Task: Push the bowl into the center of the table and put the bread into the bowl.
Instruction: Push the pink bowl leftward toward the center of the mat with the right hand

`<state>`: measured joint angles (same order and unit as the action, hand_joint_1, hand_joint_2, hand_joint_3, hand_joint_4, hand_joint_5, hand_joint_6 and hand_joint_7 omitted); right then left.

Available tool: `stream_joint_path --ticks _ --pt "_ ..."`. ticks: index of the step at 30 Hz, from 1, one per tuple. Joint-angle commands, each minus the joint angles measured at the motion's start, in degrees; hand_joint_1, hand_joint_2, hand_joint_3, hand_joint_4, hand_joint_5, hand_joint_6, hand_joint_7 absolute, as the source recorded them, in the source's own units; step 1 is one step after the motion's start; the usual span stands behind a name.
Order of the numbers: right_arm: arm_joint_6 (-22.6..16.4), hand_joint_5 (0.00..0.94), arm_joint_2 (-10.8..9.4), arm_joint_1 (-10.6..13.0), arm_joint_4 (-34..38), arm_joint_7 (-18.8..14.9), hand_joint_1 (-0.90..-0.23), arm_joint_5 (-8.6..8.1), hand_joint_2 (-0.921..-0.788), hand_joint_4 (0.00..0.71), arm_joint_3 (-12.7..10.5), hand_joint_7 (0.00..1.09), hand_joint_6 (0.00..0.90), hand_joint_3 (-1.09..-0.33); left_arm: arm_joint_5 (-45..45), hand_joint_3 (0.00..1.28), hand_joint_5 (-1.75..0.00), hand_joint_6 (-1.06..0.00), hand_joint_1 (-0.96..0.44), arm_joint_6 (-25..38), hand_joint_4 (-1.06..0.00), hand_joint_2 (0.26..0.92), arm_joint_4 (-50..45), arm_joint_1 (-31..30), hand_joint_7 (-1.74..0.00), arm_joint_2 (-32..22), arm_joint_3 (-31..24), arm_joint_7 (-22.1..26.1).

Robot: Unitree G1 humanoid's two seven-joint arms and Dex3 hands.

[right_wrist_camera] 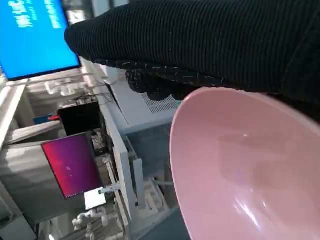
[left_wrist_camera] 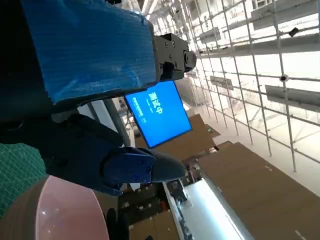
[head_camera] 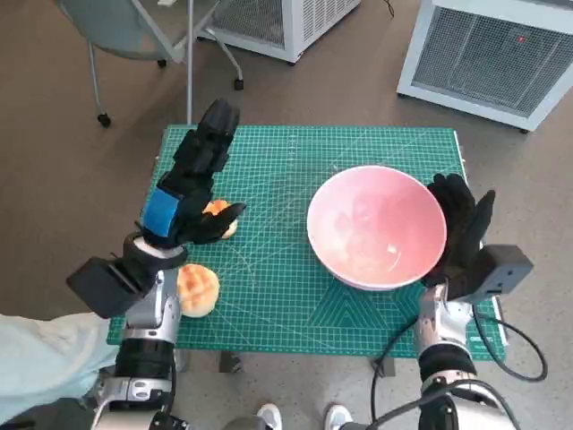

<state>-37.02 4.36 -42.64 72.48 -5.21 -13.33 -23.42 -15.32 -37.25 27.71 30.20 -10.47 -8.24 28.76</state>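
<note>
A pink bowl (head_camera: 376, 226) stands on the green cutting mat (head_camera: 286, 161), right of the middle. My right hand (head_camera: 458, 228) in its black glove rests flat against the bowl's right outer wall, holding nothing. The bowl (right_wrist_camera: 240, 165) fills the right wrist view under the glove (right_wrist_camera: 210, 45). One bread roll (head_camera: 198, 288) lies near the mat's front left corner. A second bread piece (head_camera: 220, 215) shows partly behind my left hand (head_camera: 192, 184), which hovers above the mat's left side with fingers stretched out and empty. The left wrist view shows the bowl's rim (left_wrist_camera: 65, 210).
The mat covers a small table (head_camera: 461, 152). A chair on castors (head_camera: 134, 36) stands at the back left and white cabinets (head_camera: 488, 54) at the back right. Someone's shoes (head_camera: 269, 417) show by the table's front edge.
</note>
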Motion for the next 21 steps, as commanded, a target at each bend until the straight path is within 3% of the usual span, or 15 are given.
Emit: stream_joint_path --ticks 1,12,21 --pt "2.98 0.015 -1.27 -1.4 1.51 0.05 -0.549 -0.57 -0.921 0.272 -0.47 0.42 0.195 -0.881 0.92 0.32 -0.01 -0.13 -0.6 -1.26 -0.05 0.921 -1.15 -0.88 0.0 -0.74 -0.36 -0.81" --pt "6.59 0.008 -3.56 -5.02 2.51 0.71 -0.554 -0.23 -0.921 0.294 -0.68 0.37 0.248 -0.849 1.62 0.34 0.0 -0.13 -0.6 -1.87 -0.05 0.921 -1.79 -1.69 0.0 -1.31 -0.65 -2.08" --pt "8.4 0.009 -5.65 -6.53 2.94 0.52 -0.548 0.47 -0.921 0.304 -0.18 0.37 0.271 -0.845 1.29 0.34 0.0 -0.14 -0.59 -1.4 -0.05 0.921 -3.25 -2.72 -0.01 -1.36 -0.84 -2.54"
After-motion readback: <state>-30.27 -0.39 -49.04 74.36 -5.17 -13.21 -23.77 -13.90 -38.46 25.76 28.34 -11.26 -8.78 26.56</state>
